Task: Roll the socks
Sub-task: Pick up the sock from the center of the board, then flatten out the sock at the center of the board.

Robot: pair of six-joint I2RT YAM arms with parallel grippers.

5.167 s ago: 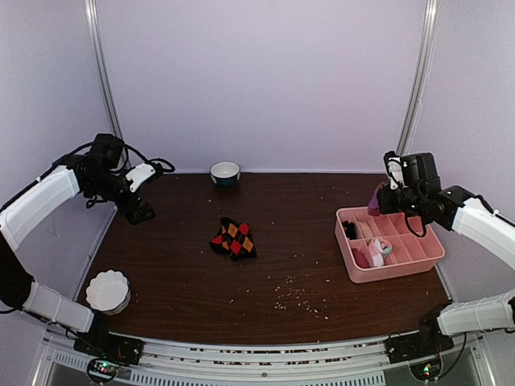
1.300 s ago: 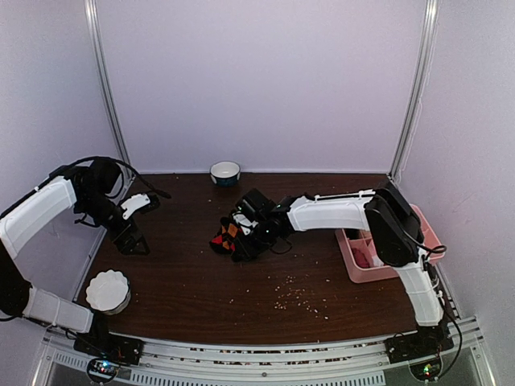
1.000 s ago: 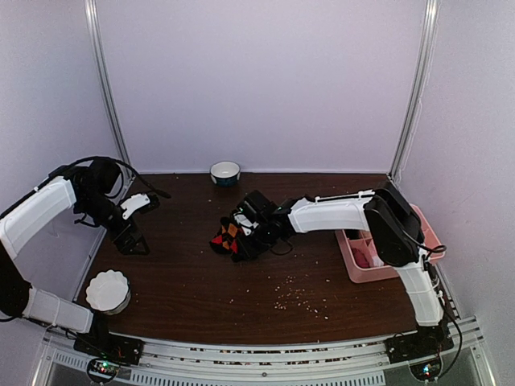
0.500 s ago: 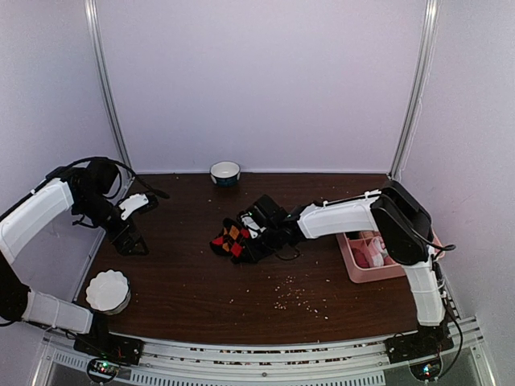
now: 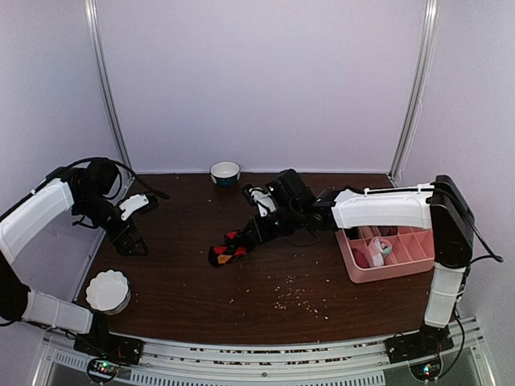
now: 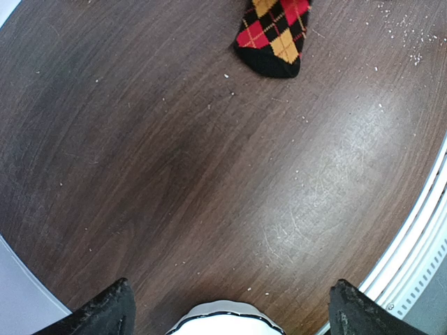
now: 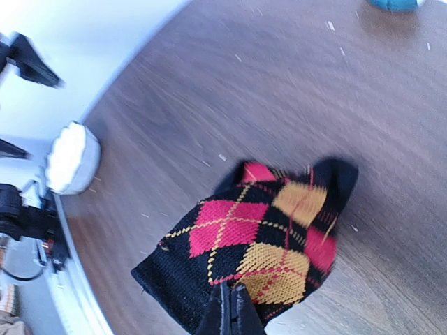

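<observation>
A black sock (image 5: 228,249) with red, orange and yellow argyle diamonds hangs stretched from my right gripper (image 5: 260,223) down to the table's middle, its lower end touching the wood. In the right wrist view the right gripper (image 7: 229,307) is shut on the edge of this sock (image 7: 258,237), which spreads out below the fingers. My left gripper (image 5: 131,239) hovers at the table's left side, open and holding nothing. The left wrist view shows the sock's toe (image 6: 274,31) at the top and the wide-apart fingers (image 6: 105,313) at the bottom corners.
A white fluted bowl (image 5: 108,290) sits at the front left, right under the left gripper (image 6: 230,310). A small blue bowl (image 5: 225,172) stands at the back edge. A pink divided tray (image 5: 394,273) on the right holds a pink-and-white bundle (image 5: 379,248). Crumbs (image 5: 296,294) lie in front.
My right gripper closed on the folded argyle sock and pulled it up and to the right, so the sock now hangs stretched out. The left arm has moved a little and sunk slightly.
</observation>
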